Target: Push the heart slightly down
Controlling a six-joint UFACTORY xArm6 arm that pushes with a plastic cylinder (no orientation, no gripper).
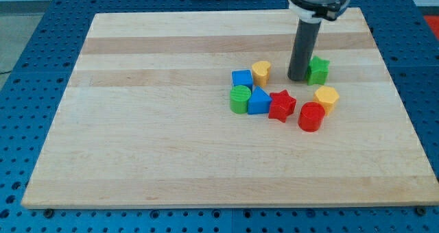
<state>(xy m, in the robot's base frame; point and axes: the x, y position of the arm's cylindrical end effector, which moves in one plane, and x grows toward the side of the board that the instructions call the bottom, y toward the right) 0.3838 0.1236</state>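
Note:
The yellow heart point(260, 72) stands on the wooden board point(164, 109), right of the view's centre. My tip point(298, 78) is down on the board to the right of the heart, with a gap between them. It sits close against the left side of the green star point(317, 70). A blue cube point(241, 78) touches the heart's lower left.
Below the heart lie a green cylinder point(240, 99), a blue triangular block point(258, 101) and a red star point(281, 105). A yellow hexagon point(326, 98) and a red cylinder point(311, 116) lie lower right. A blue perforated table surrounds the board.

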